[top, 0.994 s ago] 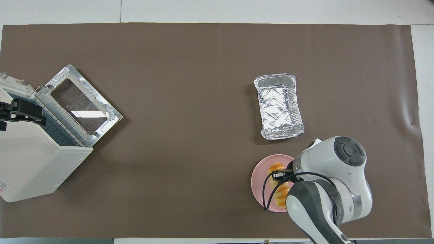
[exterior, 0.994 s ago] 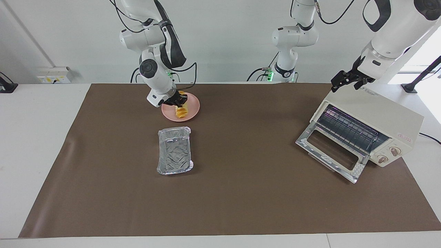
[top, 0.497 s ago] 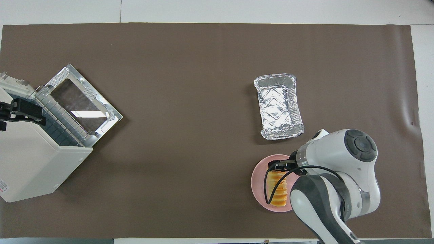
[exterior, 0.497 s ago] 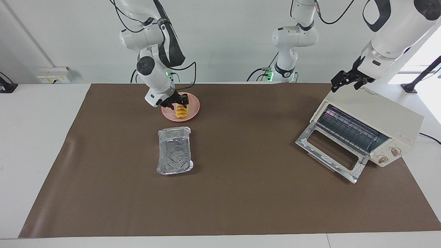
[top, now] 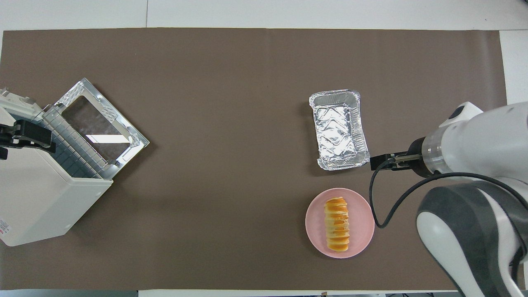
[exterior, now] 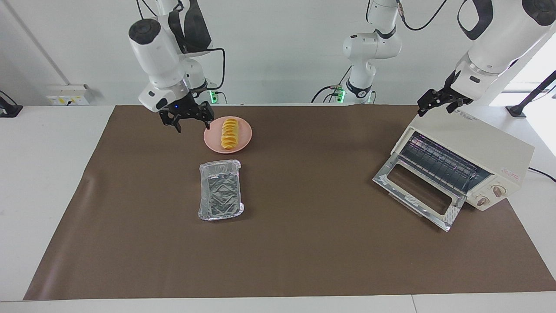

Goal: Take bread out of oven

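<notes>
The bread (exterior: pixel 229 134) (top: pixel 337 224), a ridged golden loaf, lies flat on a round pink plate (exterior: pixel 244 132) (top: pixel 362 225), with nothing touching it. My right gripper (exterior: pixel 192 125) (top: pixel 373 162) hangs open and empty above the mat, beside the plate toward the right arm's end of the table. The cream-white oven (exterior: pixel 478 148) (top: pixel 33 194) stands at the left arm's end with its glass door (exterior: pixel 417 191) (top: pixel 99 123) dropped down and its wire rack bare. My left gripper (exterior: pixel 438 104) (top: pixel 24 138) waits open over the oven's top.
A crinkled silver foil tray (exterior: pixel 220 189) (top: pixel 339 130) lies on the brown mat (exterior: pixel 304 243), farther from the robots than the plate. The left arm's base stands at the table's edge.
My right gripper opened and let go of the bread, which now lies flat on the plate. It then rose and swung away toward the right arm's end. The left arm stayed put.
</notes>
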`<state>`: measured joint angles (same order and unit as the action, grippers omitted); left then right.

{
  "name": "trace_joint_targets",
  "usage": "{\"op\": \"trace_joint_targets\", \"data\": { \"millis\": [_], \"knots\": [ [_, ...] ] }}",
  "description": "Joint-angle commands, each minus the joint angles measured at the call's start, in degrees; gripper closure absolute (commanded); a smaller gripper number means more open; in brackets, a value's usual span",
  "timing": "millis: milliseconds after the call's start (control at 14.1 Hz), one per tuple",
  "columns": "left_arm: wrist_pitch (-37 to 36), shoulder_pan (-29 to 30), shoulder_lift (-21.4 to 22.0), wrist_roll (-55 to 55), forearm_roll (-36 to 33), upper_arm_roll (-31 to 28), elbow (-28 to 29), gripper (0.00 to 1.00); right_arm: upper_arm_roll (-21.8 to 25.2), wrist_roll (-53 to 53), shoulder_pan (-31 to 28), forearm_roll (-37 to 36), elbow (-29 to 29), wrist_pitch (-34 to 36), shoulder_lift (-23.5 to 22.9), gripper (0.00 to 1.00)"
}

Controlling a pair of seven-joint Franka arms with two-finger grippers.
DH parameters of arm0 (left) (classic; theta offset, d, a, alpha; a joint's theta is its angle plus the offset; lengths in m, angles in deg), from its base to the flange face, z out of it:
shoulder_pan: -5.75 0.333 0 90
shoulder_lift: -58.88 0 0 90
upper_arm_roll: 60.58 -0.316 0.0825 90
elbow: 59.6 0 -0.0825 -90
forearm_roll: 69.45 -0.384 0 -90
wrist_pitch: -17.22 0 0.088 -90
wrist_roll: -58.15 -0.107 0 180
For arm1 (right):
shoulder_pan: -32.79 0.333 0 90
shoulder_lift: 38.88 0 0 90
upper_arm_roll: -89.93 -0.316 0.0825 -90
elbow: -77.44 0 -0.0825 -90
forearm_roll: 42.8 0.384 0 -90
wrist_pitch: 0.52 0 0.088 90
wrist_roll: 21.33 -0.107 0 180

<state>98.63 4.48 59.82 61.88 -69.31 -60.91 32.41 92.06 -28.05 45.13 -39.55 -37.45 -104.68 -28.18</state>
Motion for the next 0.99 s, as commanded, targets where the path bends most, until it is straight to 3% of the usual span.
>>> {"op": "trace_joint_targets", "data": {
  "millis": [0, 213, 923],
  "knots": [
    [0.7, -0.2, 1.2, 0.2, 0.5, -0.4, 1.0, 0.0, -0.3, 5.5, -3.3, -1.1, 10.6, 7.5, -4.0, 0.0],
    [0.6, -0.2, 1.2, 0.2, 0.5, -0.4, 1.0, 0.0, -0.3, 7.6, -5.8, -1.3, 16.2, 9.8, -6.4, 0.0],
    [0.7, -0.2, 1.2, 0.2, 0.5, -0.3, 1.0, 0.0, -0.1, 7.7, -7.0, -2.8, 15.6, 13.2, -6.2, 0.0]
  ]
}}
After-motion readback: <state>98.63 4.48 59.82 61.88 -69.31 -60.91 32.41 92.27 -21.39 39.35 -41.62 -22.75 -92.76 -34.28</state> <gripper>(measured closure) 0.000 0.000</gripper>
